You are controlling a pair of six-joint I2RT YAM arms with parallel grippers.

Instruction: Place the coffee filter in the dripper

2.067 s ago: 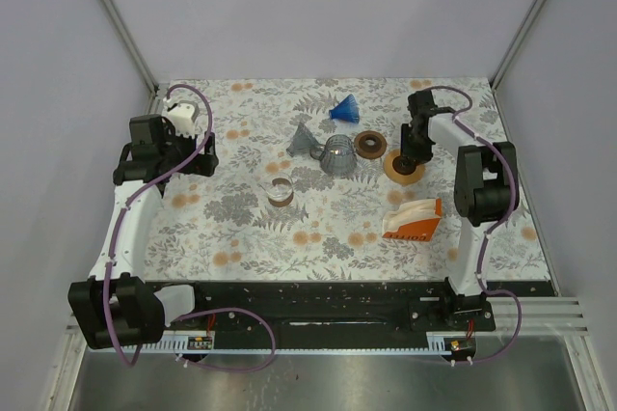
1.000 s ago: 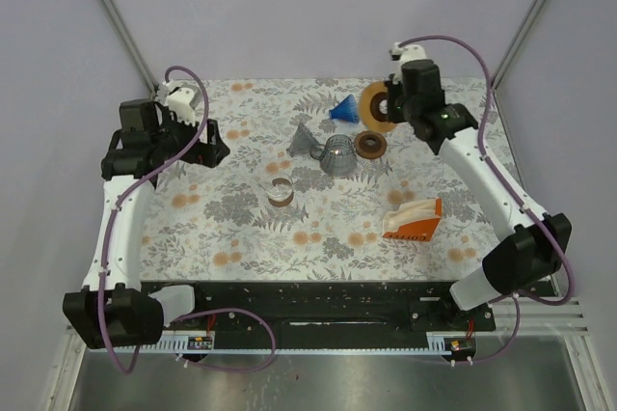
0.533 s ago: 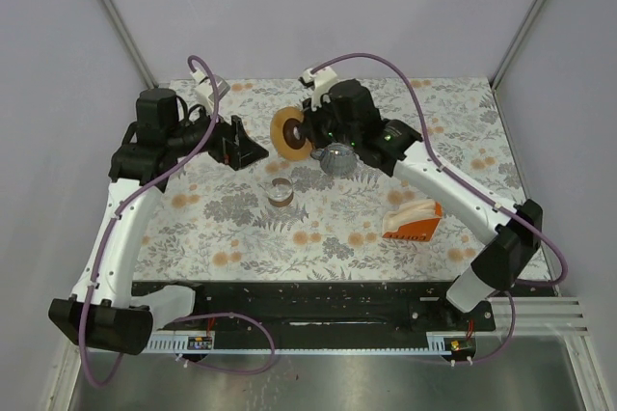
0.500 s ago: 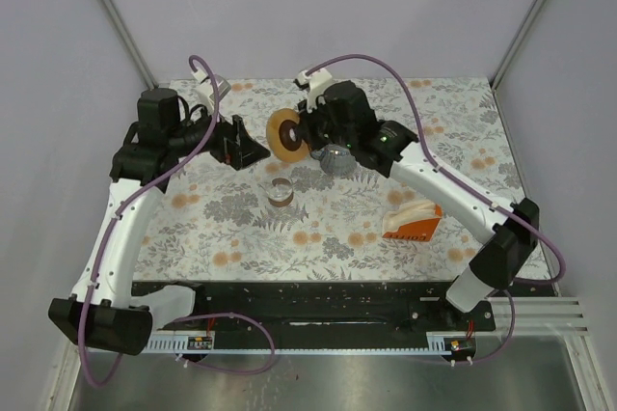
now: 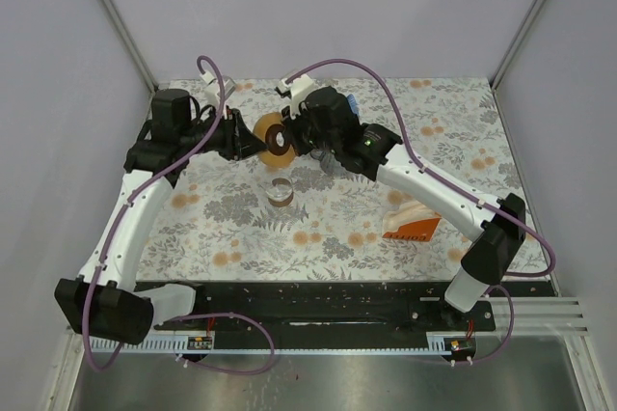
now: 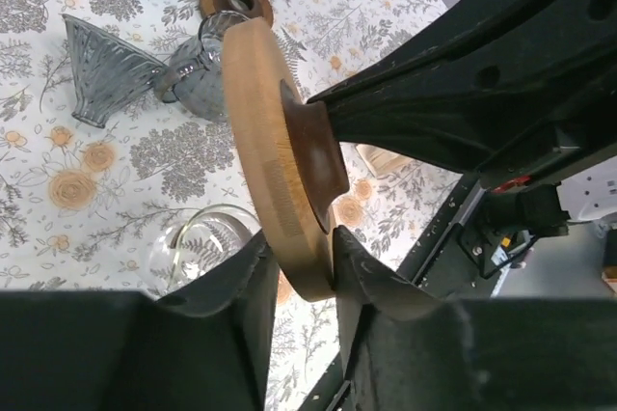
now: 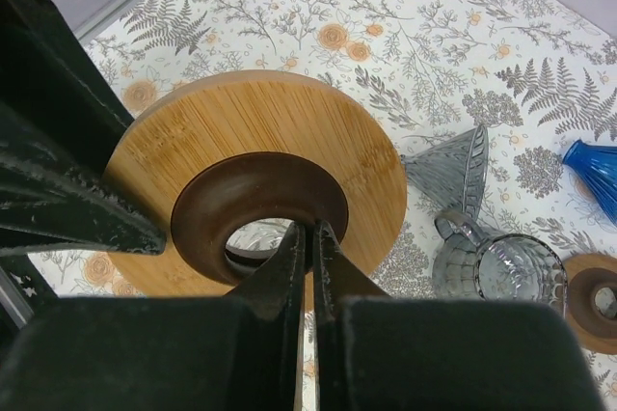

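Note wooden ring (image 5: pixel 272 138) held above the table (image 5: pixel 463 141) at 10 o'clock, outer rim pinched by left gripper (image 6: pixel 301 247), dark inner lip pinched by right gripper (image 7: pixel 310 230), with coffee filter pack (image 5: pixel 407 229) resting at 4 o'clock and grey glass dripper (image 6: pixel 101 68) lying on its side beside glass mug (image 6: pixel 198 78).

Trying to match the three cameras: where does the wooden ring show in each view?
Top external: the wooden ring sits upper centre, just left of middle.
Left wrist: ring at centre, seen edge-on.
Right wrist: ring at centre, face-on.
Shared landmark: the clear glass, below the ring in top and left wrist, visible through its hole in right wrist.
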